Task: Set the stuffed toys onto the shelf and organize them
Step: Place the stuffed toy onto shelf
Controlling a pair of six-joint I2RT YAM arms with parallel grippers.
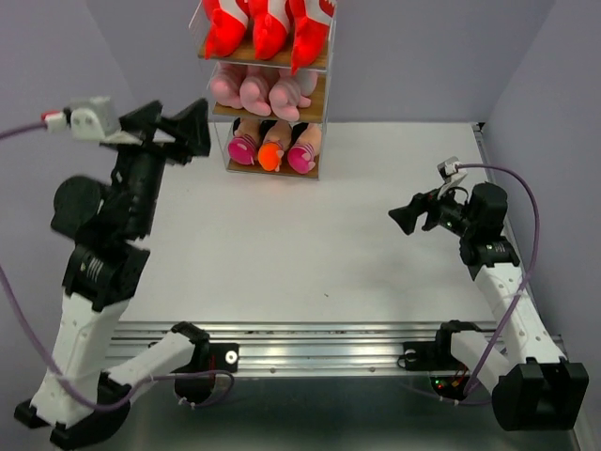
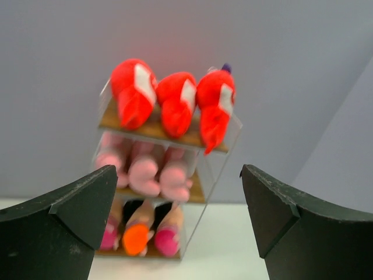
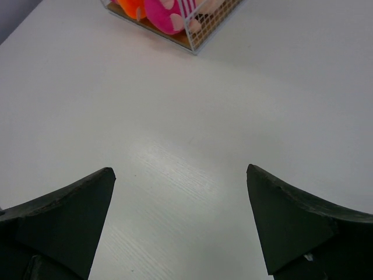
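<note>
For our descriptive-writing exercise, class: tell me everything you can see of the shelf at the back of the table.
The shelf is a tall three-tier rack: light wooden boards in a thin white wire frame, with a wire grid at its side. It stands upright at the far end of the table. Every tier is full: three red sharks on top, one hanging over the front edge, three pink animals in the middle, three dolls at the bottom.
</note>
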